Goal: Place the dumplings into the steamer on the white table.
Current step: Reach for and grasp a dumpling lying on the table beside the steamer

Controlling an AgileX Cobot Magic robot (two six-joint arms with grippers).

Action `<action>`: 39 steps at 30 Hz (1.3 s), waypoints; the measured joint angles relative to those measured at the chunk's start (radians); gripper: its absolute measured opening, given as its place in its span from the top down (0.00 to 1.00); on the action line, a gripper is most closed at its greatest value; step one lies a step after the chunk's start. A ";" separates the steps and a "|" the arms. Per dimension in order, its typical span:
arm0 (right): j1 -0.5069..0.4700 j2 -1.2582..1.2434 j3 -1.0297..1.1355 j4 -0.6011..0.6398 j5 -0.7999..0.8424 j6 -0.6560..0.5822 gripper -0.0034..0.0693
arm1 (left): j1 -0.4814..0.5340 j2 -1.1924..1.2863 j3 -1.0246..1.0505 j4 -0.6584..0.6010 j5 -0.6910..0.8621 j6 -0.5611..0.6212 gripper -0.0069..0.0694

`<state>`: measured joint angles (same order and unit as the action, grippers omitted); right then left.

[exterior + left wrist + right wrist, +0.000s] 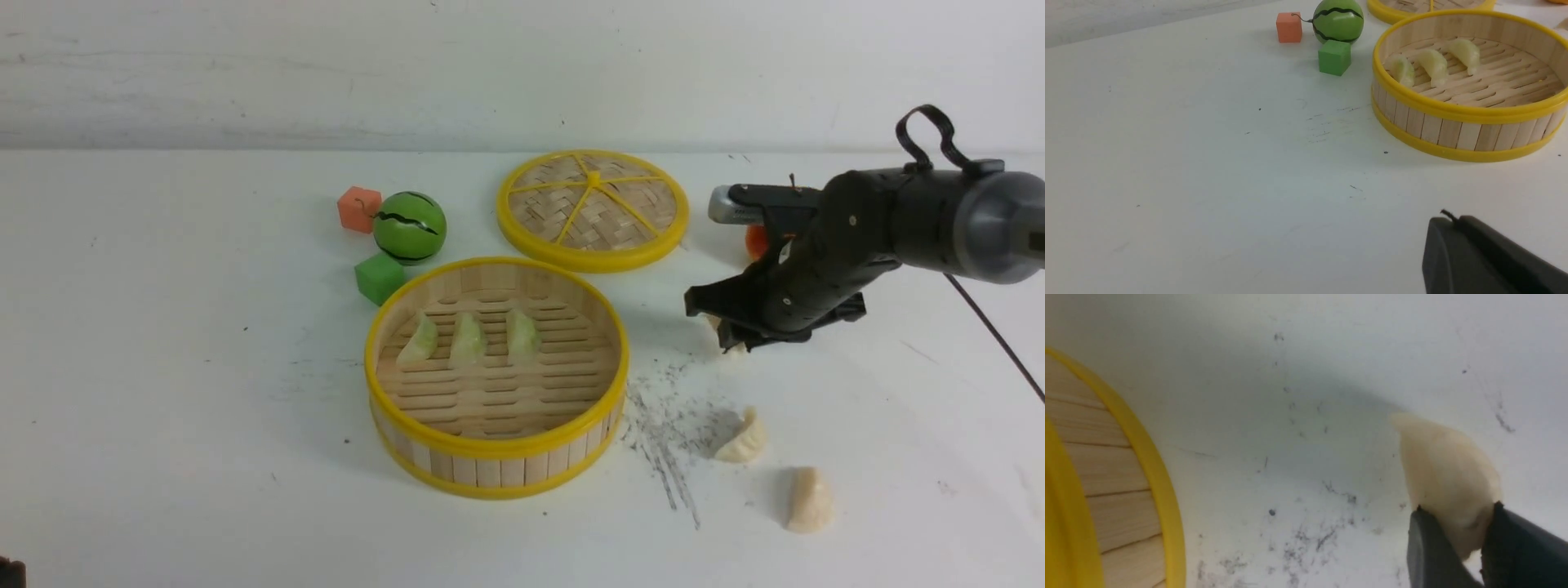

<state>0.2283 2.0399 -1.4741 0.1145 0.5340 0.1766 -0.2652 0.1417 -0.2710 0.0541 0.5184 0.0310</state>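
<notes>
The steamer (490, 447) stands mid-table with three pale green dumplings (468, 339) in a row on its slatted floor; the left wrist view shows them too (1433, 61). My right gripper (722, 327) is low over the white table (163, 367) to the right of the steamer. Its fingers press both sides of a cream dumpling (1445, 465), with the steamer's wall (1126, 428) nearby. Two more cream dumplings (741, 441) (808, 500) lie on the table nearer me. My left gripper (1449, 218) is shut and empty, well short of the steamer (1453, 112).
The flat woven lid (593, 209) lies behind the steamer. A green watermelon ball (410, 227), an orange cube (359, 209) and a green cube (379, 278) sit to the steamer's back left. Something orange (755, 241) shows behind the right arm. Grey scuffs (665, 416) mark the table.
</notes>
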 joint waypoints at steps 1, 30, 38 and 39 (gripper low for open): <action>0.000 -0.012 0.000 -0.001 0.007 -0.004 0.72 | 0.000 0.000 0.000 0.001 0.000 0.000 0.93; 0.056 -0.113 0.001 0.053 0.078 -0.340 0.89 | 0.000 0.000 0.000 -0.007 0.000 -0.003 0.93; 0.056 -0.053 -0.005 0.052 0.047 -0.576 0.47 | 0.000 0.000 0.000 -0.020 0.000 -0.004 0.92; 0.056 -0.038 -0.017 0.054 0.048 -0.597 0.43 | 0.000 0.000 0.000 -0.030 0.000 -0.004 0.92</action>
<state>0.2843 2.0022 -1.4908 0.1684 0.5817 -0.4199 -0.2652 0.1417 -0.2710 0.0239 0.5182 0.0272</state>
